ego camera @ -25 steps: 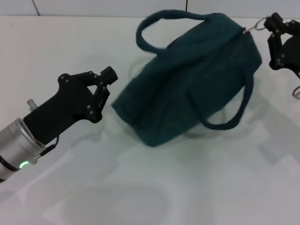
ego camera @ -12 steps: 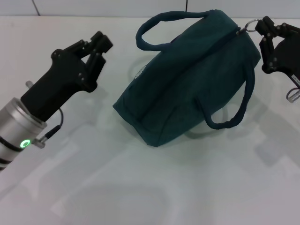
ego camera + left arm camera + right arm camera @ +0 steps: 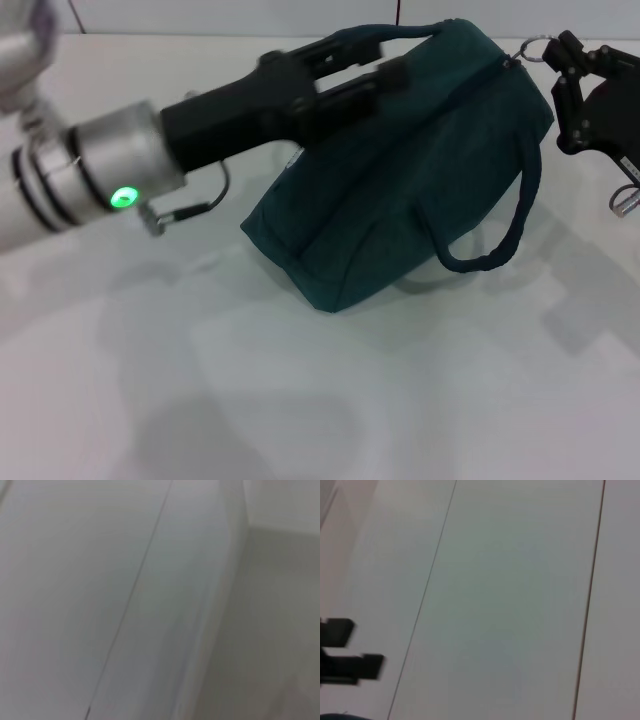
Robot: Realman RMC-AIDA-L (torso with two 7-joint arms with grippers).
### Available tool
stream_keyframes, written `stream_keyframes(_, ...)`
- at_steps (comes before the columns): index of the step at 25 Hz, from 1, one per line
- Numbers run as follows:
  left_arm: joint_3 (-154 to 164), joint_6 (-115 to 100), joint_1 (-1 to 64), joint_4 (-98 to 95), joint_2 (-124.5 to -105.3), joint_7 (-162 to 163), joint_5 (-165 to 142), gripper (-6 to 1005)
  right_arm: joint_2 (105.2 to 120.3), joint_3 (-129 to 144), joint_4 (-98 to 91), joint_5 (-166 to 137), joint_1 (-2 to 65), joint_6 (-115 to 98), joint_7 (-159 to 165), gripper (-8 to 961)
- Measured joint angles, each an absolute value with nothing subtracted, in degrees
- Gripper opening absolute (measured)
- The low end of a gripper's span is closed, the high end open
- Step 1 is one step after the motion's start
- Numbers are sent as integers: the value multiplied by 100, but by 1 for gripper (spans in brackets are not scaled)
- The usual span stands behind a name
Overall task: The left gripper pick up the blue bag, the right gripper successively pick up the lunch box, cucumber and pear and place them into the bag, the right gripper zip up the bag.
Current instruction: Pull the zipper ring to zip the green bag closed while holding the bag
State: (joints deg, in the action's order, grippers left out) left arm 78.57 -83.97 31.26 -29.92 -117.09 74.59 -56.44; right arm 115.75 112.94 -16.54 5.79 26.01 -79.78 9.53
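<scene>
Head view: blue bag lying on white counter, centre to upper right of frame, looking zipped shut — lunch box, cucumber, pear nowhere visible, likely inside. Left end effector over rear handle at upper centre, fingers blurred, cannot tell. Right end effector at upper right, pinching zip ring. Task seemingly near its end.

Left wrist view: only blurred pale surfaces.

Right wrist view: pale panels — dark blurred shape at lower left, unidentifiable.
</scene>
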Motion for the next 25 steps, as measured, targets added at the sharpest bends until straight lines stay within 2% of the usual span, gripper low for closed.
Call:
stream_keyframes(1, 7856, -8220, 3152, -3174, -11719, 7613, -5813, 475, 11574, 11294, -1656, 579, 2601, -7987, 953, 30)
stream_keyframes(7, 7852, -7014, 3298, -4285, -11879, 8739, -7174, 707, 11580, 11294, -1699, 529, 2610, -7998, 951, 30)
stream_keyframes(17, 7923, -6560, 3413, -4419, -11950, 9065, -7767, 831, 11592, 11294, -1705, 509, 2628, -7998, 955, 30)
stream_keyframes(25, 7913, -6541, 3219, -4425, -11958, 8605, -7772, 829, 11601, 11294, -1702, 516, 2610, -7990, 996, 34)
